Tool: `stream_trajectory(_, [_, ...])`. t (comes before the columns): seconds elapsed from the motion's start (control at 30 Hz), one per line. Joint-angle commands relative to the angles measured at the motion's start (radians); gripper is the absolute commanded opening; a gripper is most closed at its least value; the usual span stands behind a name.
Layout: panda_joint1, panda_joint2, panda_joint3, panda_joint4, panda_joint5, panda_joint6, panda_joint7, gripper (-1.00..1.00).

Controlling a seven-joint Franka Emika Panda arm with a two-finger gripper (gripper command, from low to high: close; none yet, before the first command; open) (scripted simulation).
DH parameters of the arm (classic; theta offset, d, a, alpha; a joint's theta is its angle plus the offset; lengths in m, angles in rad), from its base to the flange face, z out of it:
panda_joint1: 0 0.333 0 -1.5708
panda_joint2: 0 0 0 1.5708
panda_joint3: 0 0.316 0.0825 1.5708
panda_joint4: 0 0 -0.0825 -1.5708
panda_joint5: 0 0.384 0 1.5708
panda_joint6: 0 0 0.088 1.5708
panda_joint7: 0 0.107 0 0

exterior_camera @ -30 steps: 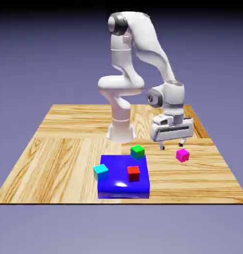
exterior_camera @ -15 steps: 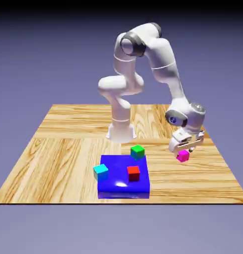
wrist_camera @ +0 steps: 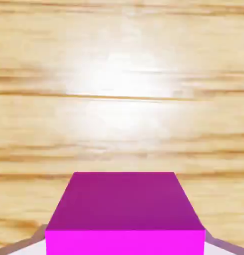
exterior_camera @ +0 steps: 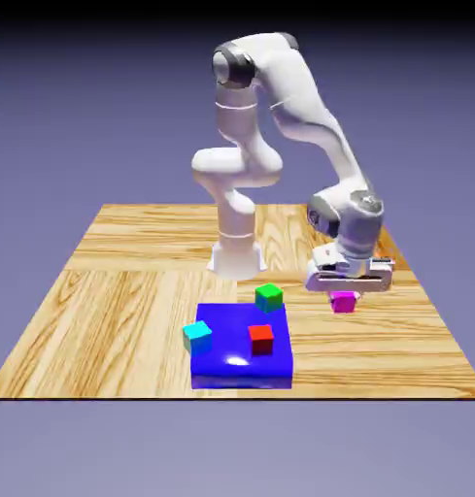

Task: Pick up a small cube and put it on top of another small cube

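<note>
A magenta cube (exterior_camera: 344,303) sits between the fingers of my gripper (exterior_camera: 345,294), low over the wood on the exterior view's right. In the hand view the magenta cube (wrist_camera: 124,209) fills the bottom middle, with a grey fingertip (wrist_camera: 27,245) pressed at each lower corner, so the gripper is shut on it. Whether the cube still touches the table I cannot tell. A green cube (exterior_camera: 269,296), a red cube (exterior_camera: 261,338) and a cyan cube (exterior_camera: 196,336) lie apart from the gripper, to the exterior view's left of it.
A flat blue slab (exterior_camera: 231,361) lies near the table's front middle, with the red cube on it, the cyan cube at its left edge and the green cube at its far corner. The robot's base (exterior_camera: 236,257) stands behind it. The wooden table (exterior_camera: 105,301) ends just right of the gripper.
The hand dropped onto the magenta cube, turned square to the camera and closed on it. The cube now sits slightly further to the exterior view's left.
</note>
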Motion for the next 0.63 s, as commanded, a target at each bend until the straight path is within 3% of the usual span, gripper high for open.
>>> stream_trajectory(0.0, [-0.038,-0.01,-0.032,0.017,0.017,-0.021,0.021,-1.0])
stream_trajectory(0.33, [-0.345,-0.099,-0.301,0.165,0.178,-0.197,0.183,-1.0])
stream_trajectory(0.5, [-0.327,0.025,-0.298,0.108,0.172,-0.015,0.185,-1.0])
stream_trajectory(0.53, [-0.327,0.025,-0.298,0.108,0.172,-0.015,0.185,1.0])
stream_trajectory(0.6, [-0.331,-0.005,-0.298,0.122,0.173,-0.058,0.185,1.0])
